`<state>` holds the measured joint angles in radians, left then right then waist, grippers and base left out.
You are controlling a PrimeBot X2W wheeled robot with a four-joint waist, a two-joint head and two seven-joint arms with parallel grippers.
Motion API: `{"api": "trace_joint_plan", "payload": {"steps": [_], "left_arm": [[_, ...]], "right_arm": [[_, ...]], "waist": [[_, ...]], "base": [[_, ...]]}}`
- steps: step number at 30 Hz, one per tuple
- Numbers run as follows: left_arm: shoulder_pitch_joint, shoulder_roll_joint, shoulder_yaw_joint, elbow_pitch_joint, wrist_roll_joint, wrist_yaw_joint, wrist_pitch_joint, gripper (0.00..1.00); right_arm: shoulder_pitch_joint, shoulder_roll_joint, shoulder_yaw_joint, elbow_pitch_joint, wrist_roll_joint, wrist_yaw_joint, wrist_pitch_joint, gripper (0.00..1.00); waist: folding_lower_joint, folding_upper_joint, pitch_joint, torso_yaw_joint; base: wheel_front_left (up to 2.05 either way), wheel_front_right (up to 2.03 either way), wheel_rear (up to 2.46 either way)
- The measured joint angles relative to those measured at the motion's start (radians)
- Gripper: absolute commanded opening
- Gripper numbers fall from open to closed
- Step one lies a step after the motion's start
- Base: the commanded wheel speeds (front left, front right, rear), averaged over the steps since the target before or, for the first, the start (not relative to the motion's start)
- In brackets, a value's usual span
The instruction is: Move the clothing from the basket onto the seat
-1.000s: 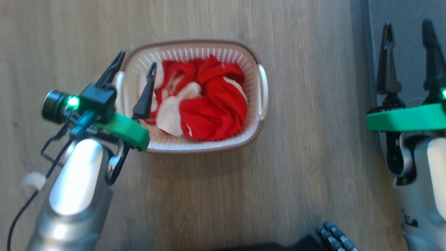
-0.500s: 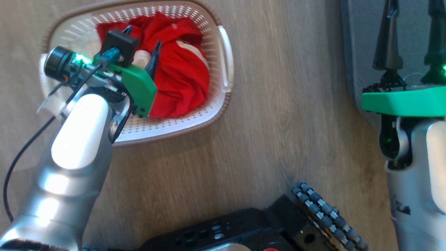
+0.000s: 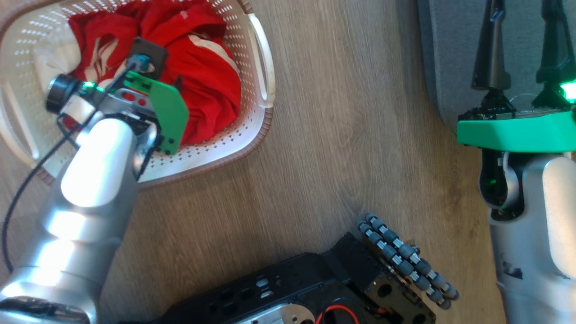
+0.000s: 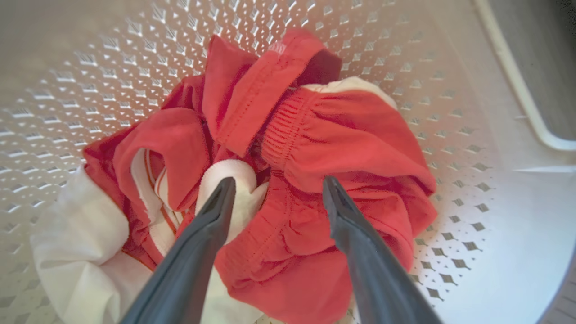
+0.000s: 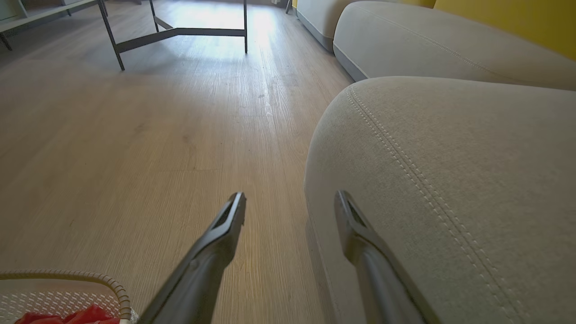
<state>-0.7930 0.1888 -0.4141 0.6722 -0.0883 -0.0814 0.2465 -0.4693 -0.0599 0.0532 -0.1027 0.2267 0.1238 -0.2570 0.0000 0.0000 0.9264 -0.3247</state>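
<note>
The left gripper (image 4: 277,181) is spread wide over the red clothing (image 4: 342,135), which lies in the basket (image 4: 486,234). The right gripper (image 5: 290,194) is spread too, beside the seat (image 5: 450,157).

Head looks down; all views share the basket (image 3: 225,139).

Wood floor (image 3: 337,135), basket (image 3: 216,148), seat (image 3: 450,54) on it

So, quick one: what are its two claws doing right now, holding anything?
Left gripper: open, fingers down over the clothing in the basket, not closed on it.
Right gripper: open, holding nothing, at the seat edge.
</note>
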Motion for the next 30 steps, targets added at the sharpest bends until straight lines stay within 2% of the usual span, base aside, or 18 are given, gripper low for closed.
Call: {"api": "trace_joint_plan", "payload": {"steps": [13,27,28,29,30], "left_arm": [[-0.059,0.055,0.034,0.109,-0.015,0.039,0.008,1.00],[-0.128,0.058,0.010,0.223,-0.015,0.051,-0.003,1.00],[-0.131,0.058,0.008,0.229,-0.015,0.051,-0.009,0.93],[-0.133,0.056,0.006,0.236,-0.015,0.050,-0.014,0.49],[-0.134,0.053,0.005,0.243,-0.015,0.049,-0.019,0.33]], "right_arm": [[-0.001,0.004,0.016,-0.010,0.012,0.000,0.000,1.00],[0.004,0.010,0.023,-0.024,0.012,0.000,0.000,1.00],[0.005,0.010,0.023,-0.025,0.012,0.000,0.000,1.00],[0.005,0.010,0.022,-0.025,0.012,0.000,0.000,1.00],[0.006,0.010,0.021,-0.025,0.012,0.000,0.000,1.00]], "waist": [[0.0000,0.0000,0.092,-0.048],[0.0000,0.0000,0.128,-0.048],[0.0000,0.0000,0.128,-0.048],[0.0001,0.0000,0.128,-0.048],[0.0001,0.0000,0.127,-0.047]], "base": [[0.00,0.00,0.00],[0.00,0.00,0.00],[0.00,0.00,0.00],[0.00,0.00,0.00],[0.00,0.00,0.00]]}}
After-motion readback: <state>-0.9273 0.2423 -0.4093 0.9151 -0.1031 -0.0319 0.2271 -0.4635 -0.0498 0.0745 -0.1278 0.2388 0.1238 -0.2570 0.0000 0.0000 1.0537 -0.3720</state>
